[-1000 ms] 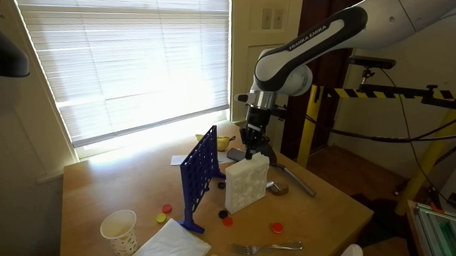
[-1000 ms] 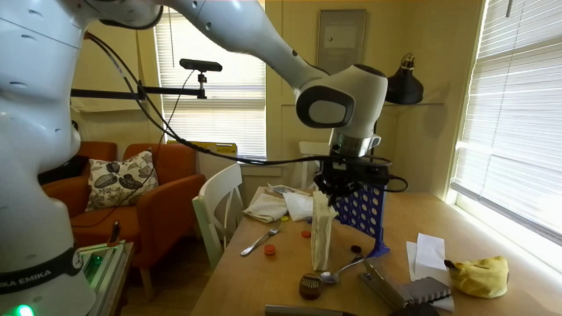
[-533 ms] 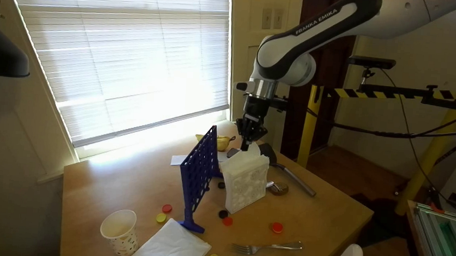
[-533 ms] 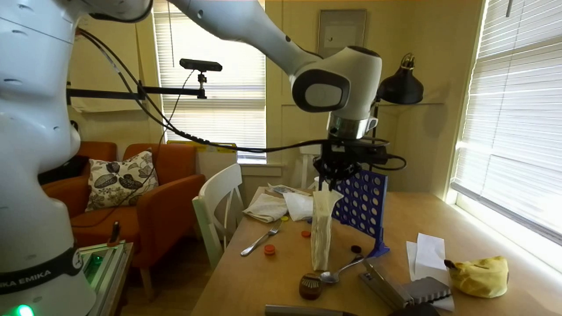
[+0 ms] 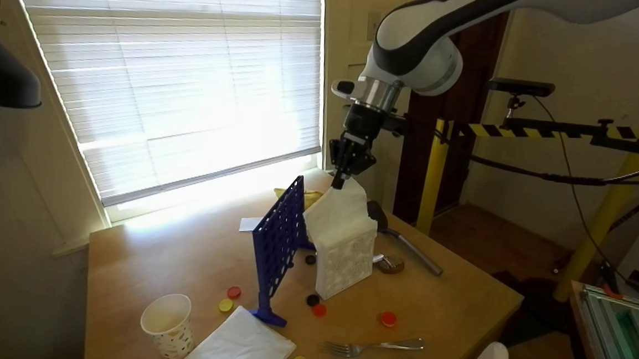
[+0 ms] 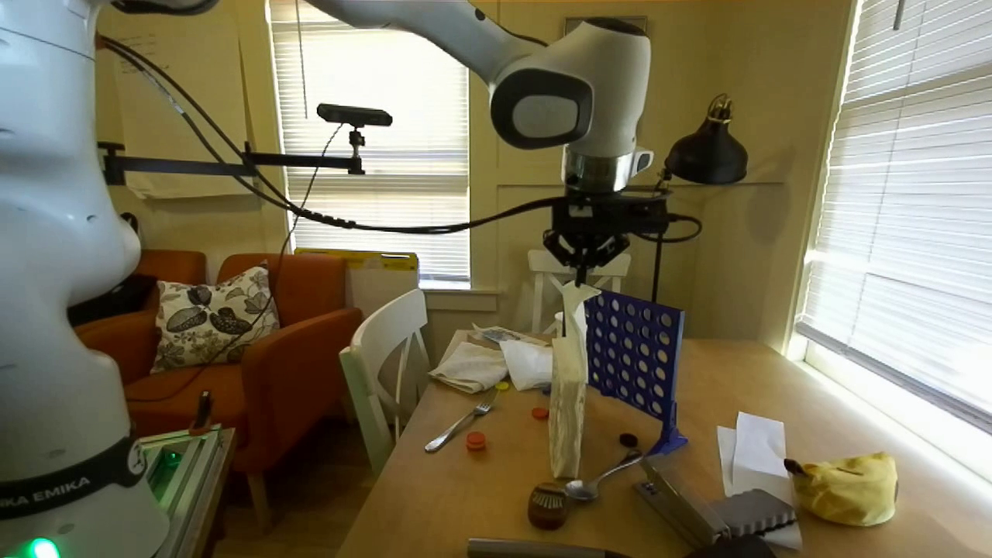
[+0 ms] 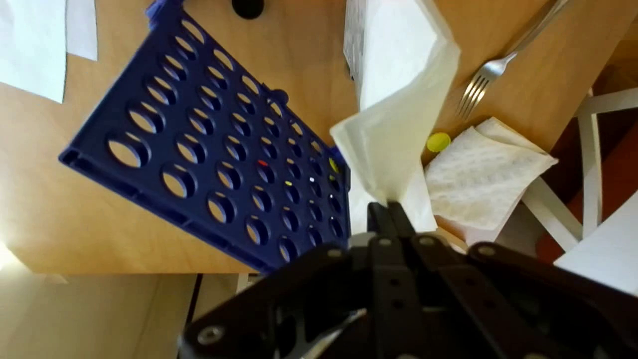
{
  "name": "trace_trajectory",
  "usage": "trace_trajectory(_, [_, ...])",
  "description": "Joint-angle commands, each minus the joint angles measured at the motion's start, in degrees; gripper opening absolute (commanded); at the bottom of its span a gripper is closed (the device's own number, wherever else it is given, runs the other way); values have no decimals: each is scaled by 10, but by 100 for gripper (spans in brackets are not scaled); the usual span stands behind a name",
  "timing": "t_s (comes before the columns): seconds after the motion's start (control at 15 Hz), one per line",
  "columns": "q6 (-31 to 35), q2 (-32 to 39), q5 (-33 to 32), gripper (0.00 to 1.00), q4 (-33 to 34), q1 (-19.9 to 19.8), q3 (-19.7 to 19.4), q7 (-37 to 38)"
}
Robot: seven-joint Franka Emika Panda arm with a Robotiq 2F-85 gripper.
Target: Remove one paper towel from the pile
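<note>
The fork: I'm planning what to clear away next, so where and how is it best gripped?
Probably by the middle of the handle, from straight above, closing across its width: the fork lies flat on the table, the handle long and slim, with wood showing along both sides. The gripper must release the paper towel first.

Daylight is blasting through the blinds (image 5: 192, 83) and throwing serious glare on the wood table (image 5: 192, 266) right by them. Walls (image 6: 775, 62) are kinda yellowish, floor (image 5: 477, 228) brown. There's a white chair (image 6: 395, 319) up near the table, an orange seat (image 6: 298, 380) with a leafy pillow (image 6: 217, 319) farther back, plus a black lamp (image 6: 707, 156).
</note>
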Motion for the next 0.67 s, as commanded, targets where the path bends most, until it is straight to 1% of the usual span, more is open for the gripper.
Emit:
trace_trajectory(0.0, [18,-60,52,0,-53,12,-7,-31])
trace_trajectory(0.2, [35,-98,69,0,-80,23,-18,-37])
trace_trajectory(0.33, [50,-123,70,0,-98,28,-29,-34])
trace_trajectory(0.53, [84,-152,56,0,-129,31,-52,-8])
trace_trajectory(0.6, [105,-159,38,0,-141,30,-60,15])
